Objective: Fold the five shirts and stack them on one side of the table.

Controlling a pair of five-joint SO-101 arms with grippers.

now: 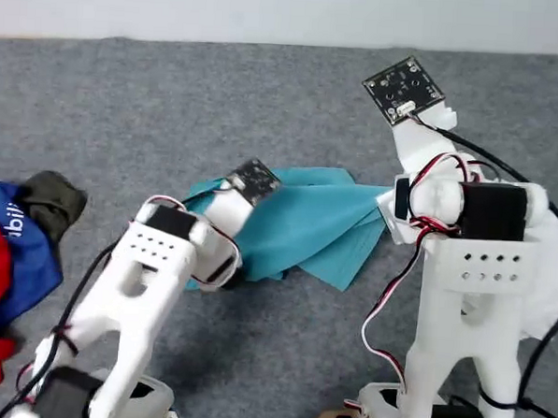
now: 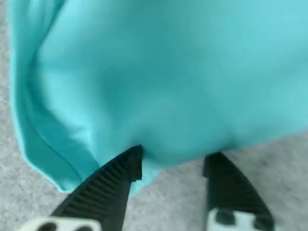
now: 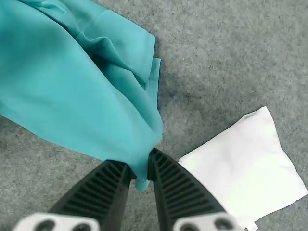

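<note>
Teal shirt (image 1: 306, 224) mid-table, rumpled, one flap doubled over, stretched toward 3 o'clock. Right gripper (image 3: 139, 174) clamped on that 3 o'clock corner. Left gripper (image 2: 175, 156) at shirt's 8 o'clock hem, jaws apart.

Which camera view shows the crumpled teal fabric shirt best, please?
The high view: the crumpled teal fabric shirt lies in nearly full outline on the grey table. The left wrist view gives close cloth beyond the open fingers of the left gripper; the right wrist view, one bunched edge pinched in the right gripper.
</note>
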